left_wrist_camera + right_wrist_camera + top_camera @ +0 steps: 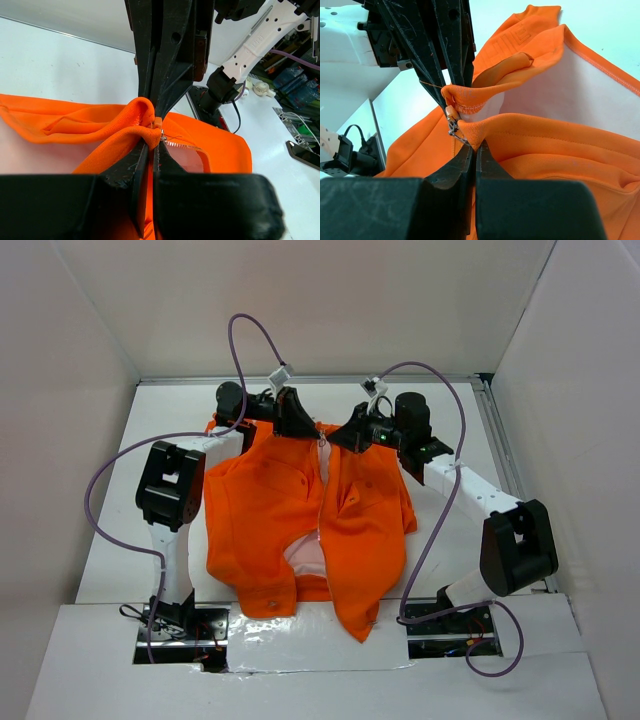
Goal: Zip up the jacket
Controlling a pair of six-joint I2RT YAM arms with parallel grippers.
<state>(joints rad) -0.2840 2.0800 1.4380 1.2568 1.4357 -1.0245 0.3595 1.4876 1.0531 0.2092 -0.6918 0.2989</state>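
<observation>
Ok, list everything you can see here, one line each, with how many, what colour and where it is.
jacket: one, bright orange with pale lining, spread across the middle of the table, lower front open
zipper: one, light, down the jacket's front
table: one, white, under everything
walls: three, white, left, far and right of the table
silver sheet: one, shiny, near edge between the arm bases
cables: two, purple, one looping off each arm
left arm, right arm: two, white and black, either side of the jacket
left tool, right tool: two, black, both shut on the jacket by the zipper's top
</observation>
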